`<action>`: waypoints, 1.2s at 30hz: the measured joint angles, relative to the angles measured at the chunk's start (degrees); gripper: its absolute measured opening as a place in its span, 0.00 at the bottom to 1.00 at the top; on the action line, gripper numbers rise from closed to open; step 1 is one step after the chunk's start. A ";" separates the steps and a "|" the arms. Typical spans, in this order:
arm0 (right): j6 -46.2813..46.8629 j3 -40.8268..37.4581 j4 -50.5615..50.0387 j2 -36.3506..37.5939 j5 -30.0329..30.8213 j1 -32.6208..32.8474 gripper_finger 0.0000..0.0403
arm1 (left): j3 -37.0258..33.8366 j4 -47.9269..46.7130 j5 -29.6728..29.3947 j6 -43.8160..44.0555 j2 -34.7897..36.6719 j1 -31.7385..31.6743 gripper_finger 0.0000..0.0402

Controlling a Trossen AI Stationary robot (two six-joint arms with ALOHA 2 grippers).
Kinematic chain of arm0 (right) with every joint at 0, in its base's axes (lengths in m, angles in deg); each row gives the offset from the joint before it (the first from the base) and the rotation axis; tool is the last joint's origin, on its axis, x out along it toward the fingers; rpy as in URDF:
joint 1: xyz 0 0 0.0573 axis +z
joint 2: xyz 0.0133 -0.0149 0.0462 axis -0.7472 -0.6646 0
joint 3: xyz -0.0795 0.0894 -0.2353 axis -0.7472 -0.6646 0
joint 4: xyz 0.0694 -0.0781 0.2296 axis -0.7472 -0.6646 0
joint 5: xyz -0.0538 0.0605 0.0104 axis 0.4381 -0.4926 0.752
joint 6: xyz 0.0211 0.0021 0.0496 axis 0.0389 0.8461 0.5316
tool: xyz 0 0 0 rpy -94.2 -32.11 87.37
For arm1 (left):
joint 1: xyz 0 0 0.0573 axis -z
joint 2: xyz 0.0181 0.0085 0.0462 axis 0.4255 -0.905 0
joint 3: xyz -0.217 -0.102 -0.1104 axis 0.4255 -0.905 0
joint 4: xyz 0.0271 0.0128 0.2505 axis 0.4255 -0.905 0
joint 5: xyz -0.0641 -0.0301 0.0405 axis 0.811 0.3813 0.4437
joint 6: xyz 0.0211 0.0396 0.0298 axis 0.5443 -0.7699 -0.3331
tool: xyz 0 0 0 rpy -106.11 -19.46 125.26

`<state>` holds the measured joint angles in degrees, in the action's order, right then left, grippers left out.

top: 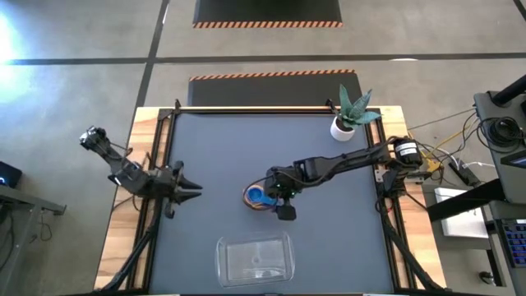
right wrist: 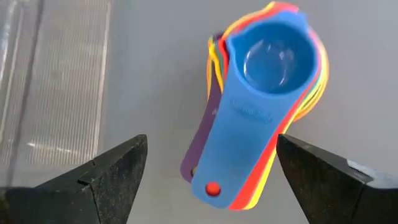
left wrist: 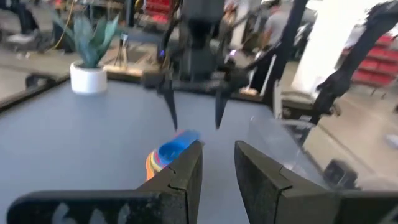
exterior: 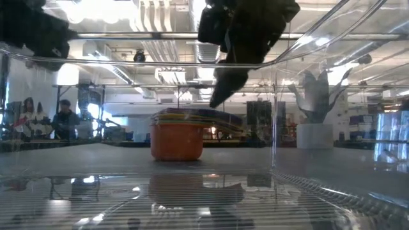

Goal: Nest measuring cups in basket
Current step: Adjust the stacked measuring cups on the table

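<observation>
overhead, right gripper (right wrist: 208,171) wide open, empty; nested measuring cups (right wrist: 261,93) stack, handles pointing right.

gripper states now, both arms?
Left gripper: slightly open, empty, waiting at the table's left side.
Right gripper: open wide above the stacked measuring cups, holding nothing.

A: How many scoops sit in the nested stack of coloured plastic measuring cups (right wrist: 261,106)?
B: Can't count them; the blue top cup hides all but their rims.
A: And the clear plastic rectangular basket (top: 254,257)?
B: The right wrist view's edge cuts it off, showing one ribbed wall.
</observation>
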<state>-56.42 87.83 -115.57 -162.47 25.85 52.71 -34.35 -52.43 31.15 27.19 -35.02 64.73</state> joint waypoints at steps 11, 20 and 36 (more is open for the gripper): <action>-5.60 6.01 -7.67 0.00 6.61 -0.04 0.86 | 1.29 7.03 -0.44 8.19 -19.83 -0.07 0.19; -7.37 6.59 -12.25 0.00 18.10 -0.73 0.70 | 14.03 1.56 0.58 8.24 -40.23 -1.23 0.19; -2.94 4.95 -14.84 0.00 13.38 -1.01 0.03 | 33.83 -5.18 32.03 -2.40 -68.29 -22.25 0.06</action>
<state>-59.37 92.78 -130.41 -162.47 39.24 51.71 -0.53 -57.60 63.18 24.79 -103.31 42.48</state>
